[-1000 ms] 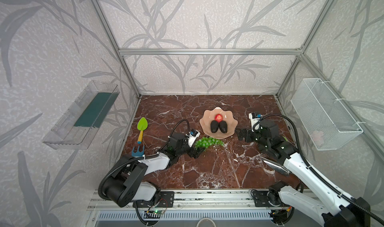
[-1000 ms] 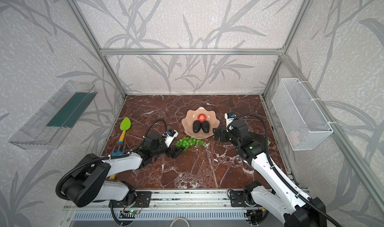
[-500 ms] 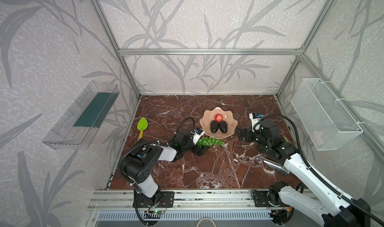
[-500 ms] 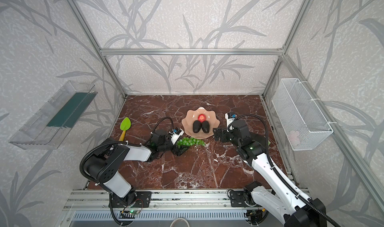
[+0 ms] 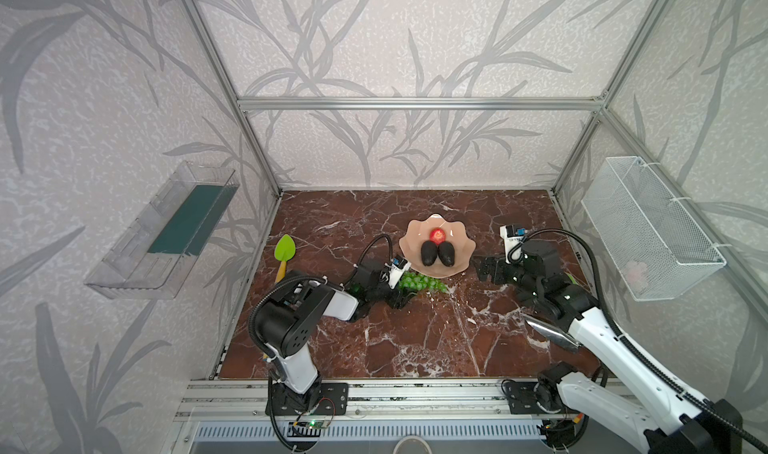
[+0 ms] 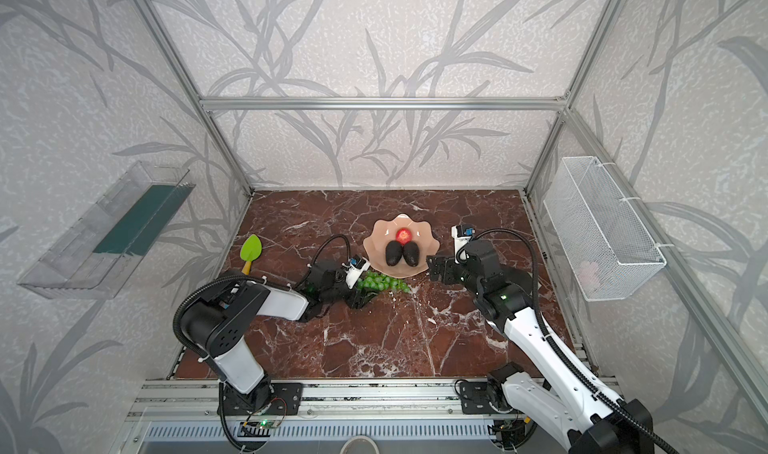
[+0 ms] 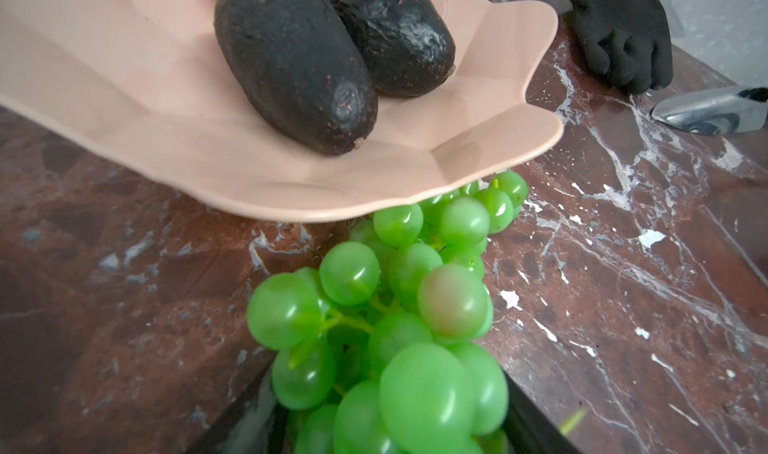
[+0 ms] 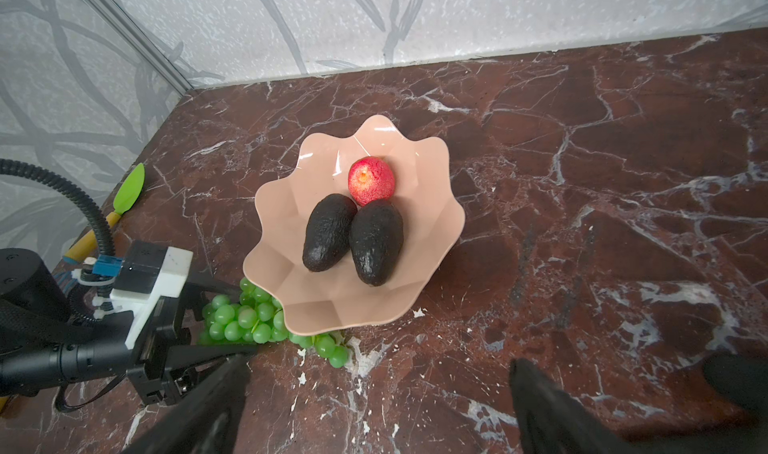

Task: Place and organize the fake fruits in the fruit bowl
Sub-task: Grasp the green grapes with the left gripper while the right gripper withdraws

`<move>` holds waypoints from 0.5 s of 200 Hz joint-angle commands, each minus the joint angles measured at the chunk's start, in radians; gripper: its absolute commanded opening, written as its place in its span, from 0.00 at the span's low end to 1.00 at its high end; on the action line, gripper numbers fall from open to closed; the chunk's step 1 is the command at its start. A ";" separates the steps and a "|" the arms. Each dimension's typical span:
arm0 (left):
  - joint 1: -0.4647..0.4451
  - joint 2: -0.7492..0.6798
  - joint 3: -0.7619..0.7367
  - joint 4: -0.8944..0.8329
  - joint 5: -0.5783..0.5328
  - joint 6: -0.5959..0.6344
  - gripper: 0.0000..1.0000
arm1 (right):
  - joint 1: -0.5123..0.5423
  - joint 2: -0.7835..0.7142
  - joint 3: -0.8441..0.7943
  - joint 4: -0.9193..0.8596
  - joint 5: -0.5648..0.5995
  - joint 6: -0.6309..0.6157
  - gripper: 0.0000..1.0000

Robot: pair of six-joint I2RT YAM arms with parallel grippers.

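Left gripper (image 7: 386, 379) jaws closing on grapes (image 7: 415, 306) beside fruit bowl (image 7: 124, 111), right gripper (image 8: 378, 369) jaws wide apart, holding nothing

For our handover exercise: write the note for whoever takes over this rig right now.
Left gripper: fingers either side of the grapes, grip unclear.
Right gripper: open, empty, near the bowl.
Done: apple and both avocados in the bowl.
Grapes on the table, partly under the bowl's rim.
Left to do: grapes into the bowl.
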 commanded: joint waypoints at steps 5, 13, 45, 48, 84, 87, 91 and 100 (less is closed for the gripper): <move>-0.007 -0.035 -0.030 0.035 -0.013 0.015 0.55 | -0.005 -0.017 0.002 0.013 -0.001 0.005 0.97; -0.007 -0.052 -0.038 0.031 -0.004 0.021 0.48 | -0.005 -0.017 0.002 0.012 0.001 0.005 0.97; -0.006 -0.123 -0.043 -0.065 0.055 0.044 0.14 | -0.005 -0.019 0.002 0.016 0.004 0.006 0.97; -0.006 -0.129 -0.041 -0.076 0.060 0.044 0.12 | -0.006 -0.019 0.002 0.016 0.004 0.006 0.97; -0.007 -0.237 -0.070 -0.165 0.073 0.032 0.08 | -0.007 -0.015 0.004 0.019 0.001 0.009 0.97; -0.009 -0.249 -0.076 -0.165 0.071 0.030 0.08 | -0.007 -0.015 0.004 0.019 0.001 0.009 0.97; -0.009 -0.266 -0.084 -0.166 0.069 0.027 0.08 | -0.007 -0.015 0.004 0.019 0.001 0.009 0.97; -0.011 -0.308 -0.102 -0.166 0.061 0.017 0.08 | -0.007 -0.014 0.006 0.020 -0.001 0.011 0.97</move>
